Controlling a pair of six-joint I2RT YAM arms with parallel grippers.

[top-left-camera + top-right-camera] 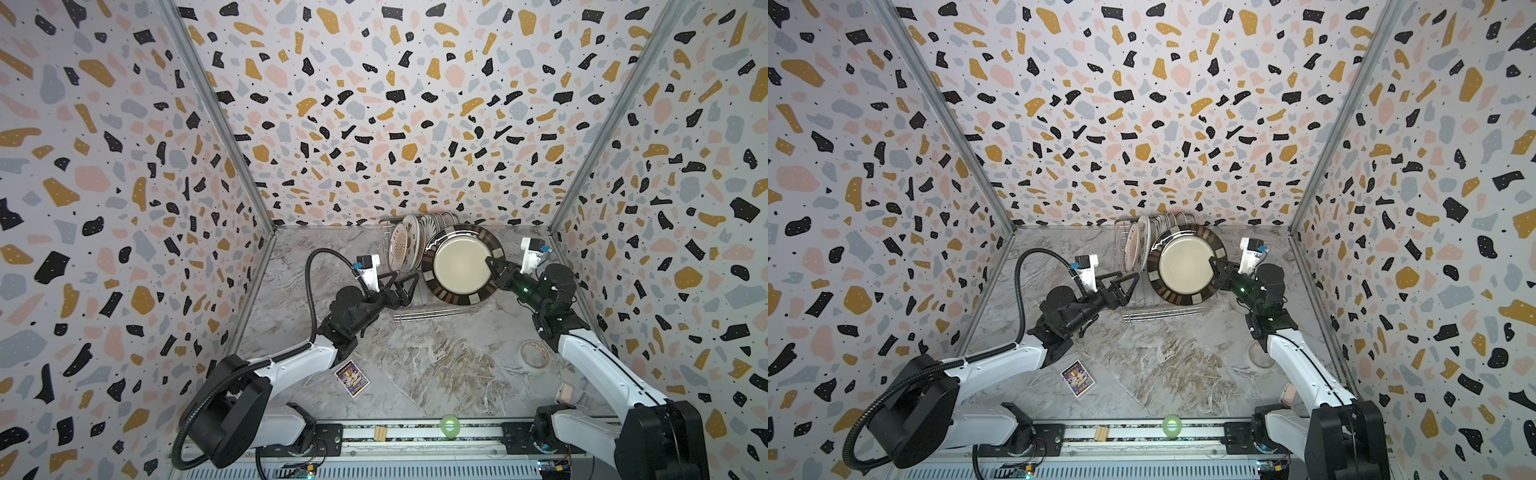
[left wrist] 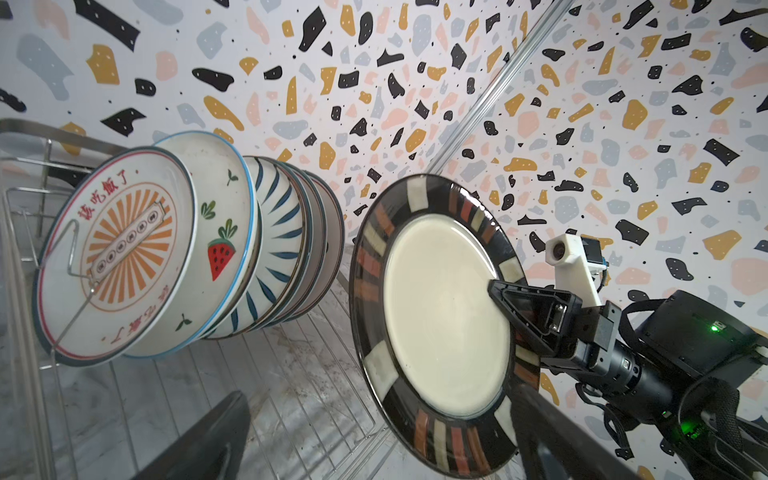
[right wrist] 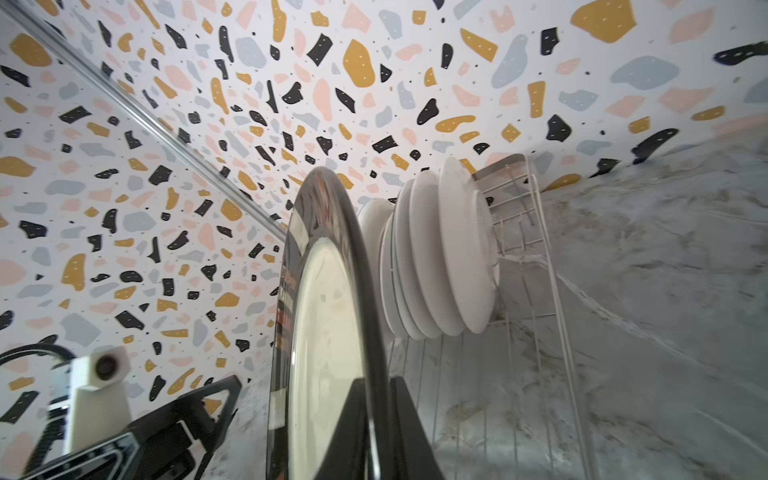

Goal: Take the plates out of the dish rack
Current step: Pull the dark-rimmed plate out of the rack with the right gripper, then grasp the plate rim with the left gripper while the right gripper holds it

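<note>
While my right pincer (image 1: 492, 266) is closed tight on the rim of the dark-rimmed beige plate (image 1: 455, 266), the plate stands on its edge over the right part of the dish rack (image 1: 432, 314). Its cream face looks toward my left arm. I cannot tell if its bottom edge touches the rack wires.

My left pincer (image 1: 405, 286) is wide open and holds nothing. It sits just beside the left edge of that plate, at the front of the rack. In the left wrist view the plate (image 2: 440, 324) shows between the two open fingers (image 2: 208, 440).

The other plates lean in a row at the back of the rack, near the wall. The orange sunburst plate (image 2: 120, 249) with red characters is at the left end. Next come the strawberry plate (image 2: 224, 216) and the dark-striped plate (image 2: 278, 232). More plates stand behind them, but I cannot see their faces. From the right wrist I see only their white backs (image 3: 449, 249).

A purple card (image 1: 352, 378) lies flat on the marble worktop (image 1: 436, 365), well apart from the rack. A green tape roll (image 1: 449, 426) sits on the front rail.
</note>
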